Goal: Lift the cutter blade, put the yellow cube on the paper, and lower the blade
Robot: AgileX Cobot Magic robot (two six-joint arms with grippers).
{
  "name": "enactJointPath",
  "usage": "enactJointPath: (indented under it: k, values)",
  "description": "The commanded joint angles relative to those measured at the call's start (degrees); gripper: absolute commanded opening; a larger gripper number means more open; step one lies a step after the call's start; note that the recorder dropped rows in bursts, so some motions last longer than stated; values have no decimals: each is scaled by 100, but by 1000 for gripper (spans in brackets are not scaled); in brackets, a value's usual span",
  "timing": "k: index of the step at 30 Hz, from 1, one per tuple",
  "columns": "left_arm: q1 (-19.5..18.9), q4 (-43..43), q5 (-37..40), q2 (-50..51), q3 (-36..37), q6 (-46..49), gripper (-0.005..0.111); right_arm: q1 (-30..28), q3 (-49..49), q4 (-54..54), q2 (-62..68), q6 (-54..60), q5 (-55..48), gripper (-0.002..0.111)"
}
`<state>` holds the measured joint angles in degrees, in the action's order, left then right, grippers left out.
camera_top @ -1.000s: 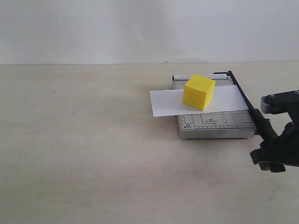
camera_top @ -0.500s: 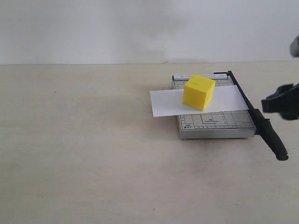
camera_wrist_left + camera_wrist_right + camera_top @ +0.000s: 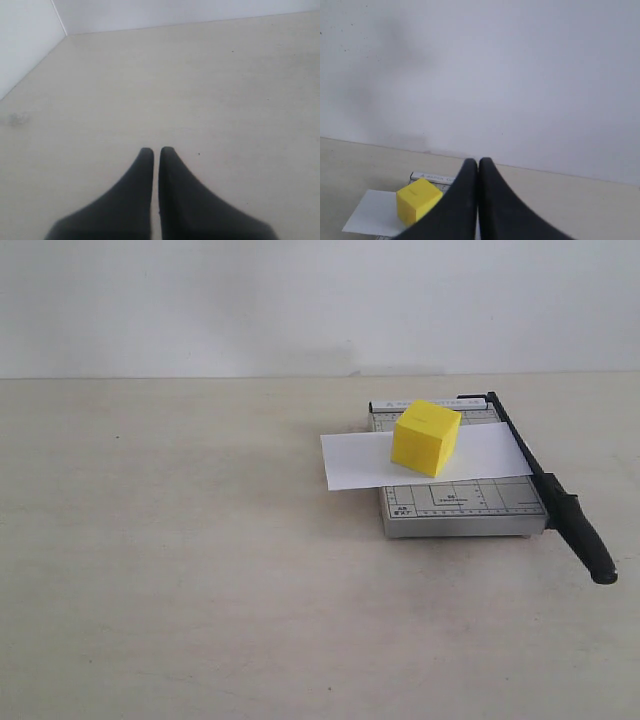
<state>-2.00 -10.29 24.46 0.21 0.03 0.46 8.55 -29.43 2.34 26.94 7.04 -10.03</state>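
The yellow cube [image 3: 426, 437] rests on the white paper [image 3: 355, 460], which lies across the grey cutter board [image 3: 460, 508]. The black cutter blade [image 3: 545, 483] lies flat along the board's right edge, its thick handle sticking out past the front corner. Neither arm shows in the exterior view. In the right wrist view my right gripper [image 3: 478, 162] is shut and empty, well away from the yellow cube [image 3: 418, 199] and the paper [image 3: 370, 215]. My left gripper [image 3: 156, 151] is shut on nothing over bare table.
The pale tabletop [image 3: 180, 560] spreads wide to the left and front of the board. A white wall [image 3: 300, 300] closes off the back. In the left wrist view a wall corner [image 3: 60, 25] meets the table.
My right gripper let go of the blade handle, rose and pulled off to the right out of the exterior view, and its jaws closed. Blade, cube and paper stayed put.
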Motion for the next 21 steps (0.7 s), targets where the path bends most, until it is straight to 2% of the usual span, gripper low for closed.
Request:
enactJointPath:
  k: [1, 12, 21]
  values:
    - [-14, -3, -54, -21, -3, -46, 4, 2, 440, 28, -851, -128, -413, 0]
    - [-14, -3, -54, -21, -3, -46, 4, 2, 766, 38, -2276, -217, -1638, 0]
    - [-14, -3, -54, -21, -3, -46, 4, 2, 806, 38, -2658, -246, -1675, 0]
